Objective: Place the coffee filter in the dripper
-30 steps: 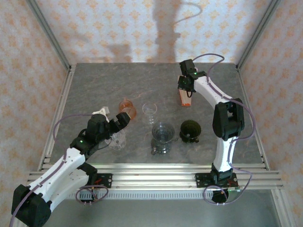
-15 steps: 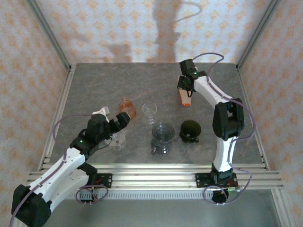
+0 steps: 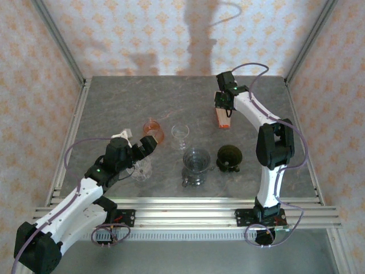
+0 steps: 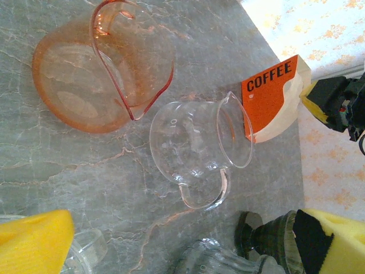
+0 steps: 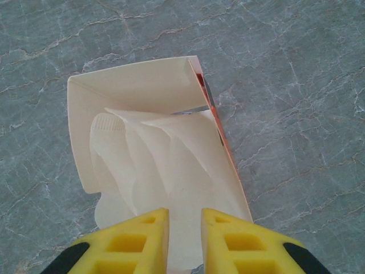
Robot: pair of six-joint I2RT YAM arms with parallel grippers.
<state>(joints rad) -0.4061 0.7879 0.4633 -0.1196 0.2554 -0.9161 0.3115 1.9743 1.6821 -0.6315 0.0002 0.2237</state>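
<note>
Right tool (image 5: 184,214): is held almost closed over the filters (image 5: 165,154), to pinch one; a grip cannot be told.
Left tool (image 4: 182,245): is spread wide, waiting.

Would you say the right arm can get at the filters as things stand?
Probably yes: the right tool hangs just over the open box, with the filters exposed and nothing between.

Overhead view of whole table (image 3: 114,103), wrist views close to tabletop, all sharing coffee box (image 4: 268,97)
</note>
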